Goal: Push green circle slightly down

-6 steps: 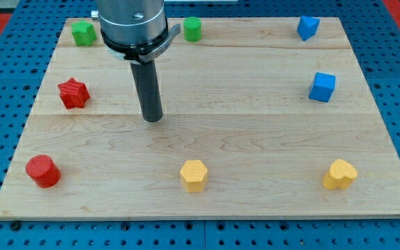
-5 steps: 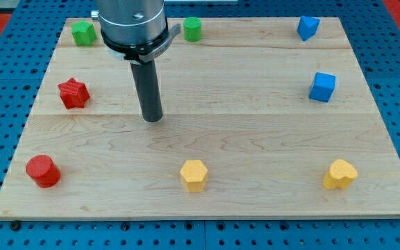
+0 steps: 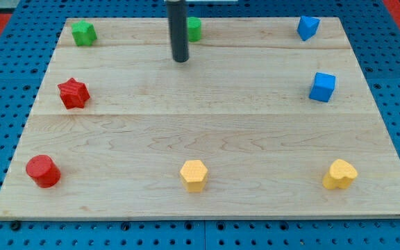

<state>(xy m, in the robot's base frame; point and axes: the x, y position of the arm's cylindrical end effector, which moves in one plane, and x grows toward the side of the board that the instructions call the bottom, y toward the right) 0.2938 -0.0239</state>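
The green circle [image 3: 194, 28] is a small green cylinder near the top edge of the wooden board [image 3: 207, 125], a little left of centre. The dark rod partly covers its left side. My tip [image 3: 180, 60] rests on the board just below and slightly left of the green circle, close to it; contact cannot be told.
A green star [image 3: 83, 32] sits at the top left. A red star [image 3: 73, 93] and a red cylinder [image 3: 42, 171] are at the left. Two blue blocks [image 3: 307, 27] [image 3: 322, 87] are at the right. Two yellow blocks [image 3: 194, 175] [image 3: 340, 174] are near the bottom.
My tip has moved up and to the right, from the middle left of the board to just below the green circle. No block has moved.
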